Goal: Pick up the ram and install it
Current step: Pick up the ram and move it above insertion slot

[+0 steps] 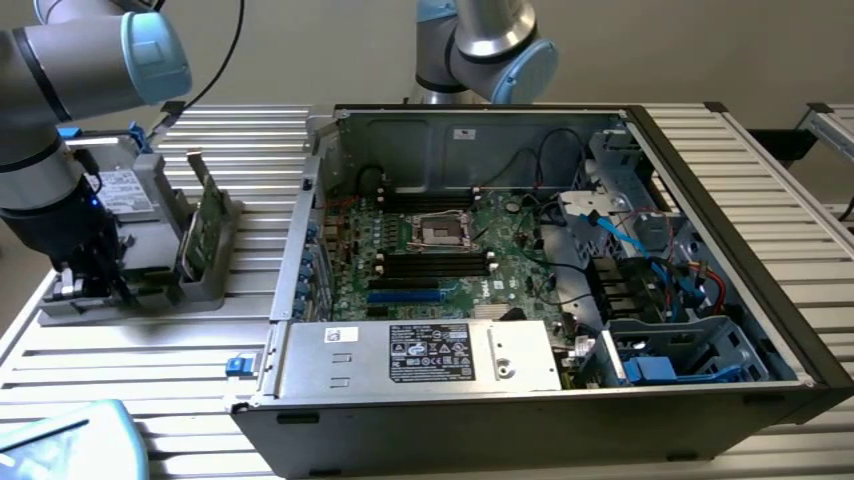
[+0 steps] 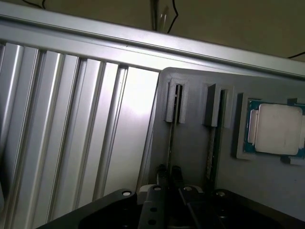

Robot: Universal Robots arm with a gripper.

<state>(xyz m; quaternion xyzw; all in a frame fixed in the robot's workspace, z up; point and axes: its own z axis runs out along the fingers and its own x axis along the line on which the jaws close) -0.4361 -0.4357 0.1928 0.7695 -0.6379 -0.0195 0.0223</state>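
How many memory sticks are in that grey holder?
2. One ram stick stands on edge between the fingertips of the gripper; the other ram stick stands in the grey holder's next slot, nearer the processor. More may be hidden behind it.

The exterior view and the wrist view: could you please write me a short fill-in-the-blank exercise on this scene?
1. The hand is down at the grey holder, on the exterior view's ___ of the open computer case.
2. The square silver-topped chip lying flat in the holder is the ___.
3. The ram standing in the holder has a ___ circuit board.
Missing words: left; processor; green.
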